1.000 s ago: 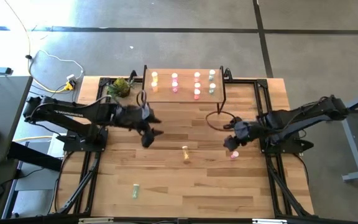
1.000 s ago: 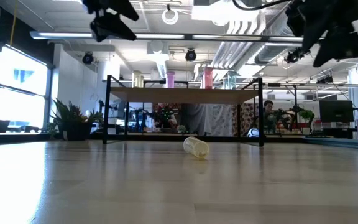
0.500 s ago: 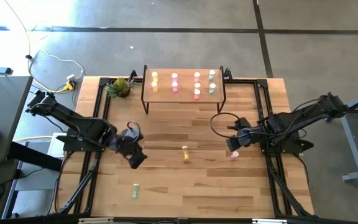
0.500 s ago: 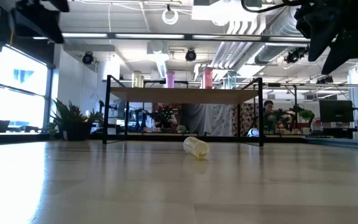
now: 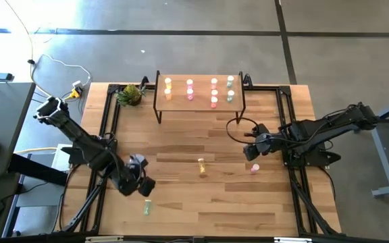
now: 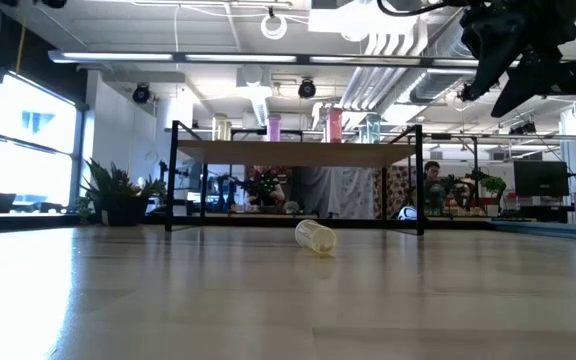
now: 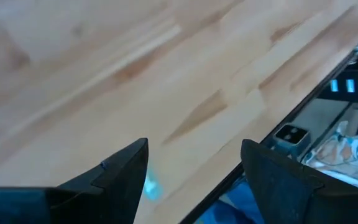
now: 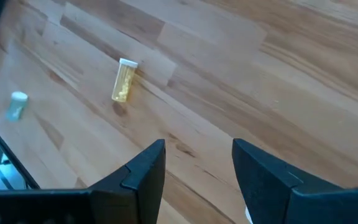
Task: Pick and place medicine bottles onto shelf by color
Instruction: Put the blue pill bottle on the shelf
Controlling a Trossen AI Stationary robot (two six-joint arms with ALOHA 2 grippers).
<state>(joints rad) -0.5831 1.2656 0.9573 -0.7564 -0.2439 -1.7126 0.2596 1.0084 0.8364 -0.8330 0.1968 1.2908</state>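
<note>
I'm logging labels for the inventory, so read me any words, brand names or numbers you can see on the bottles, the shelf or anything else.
None can be read.
Medicine bottles on the table: no legible label in any view.
Shelf: plain wood, no markings seen.
Room behind the table in the low view: any signs are too small to read.

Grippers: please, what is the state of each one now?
Left gripper: open, holding nothing, above the green bottle.
Right gripper: open, holding nothing, near the pink bottle.

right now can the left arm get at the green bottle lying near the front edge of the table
Probably yes. The left gripper hangs open just beside the green bottle, and the high view shows only bare table between them. The yellow bottle and pink bottle lie well off to the side.
</note>
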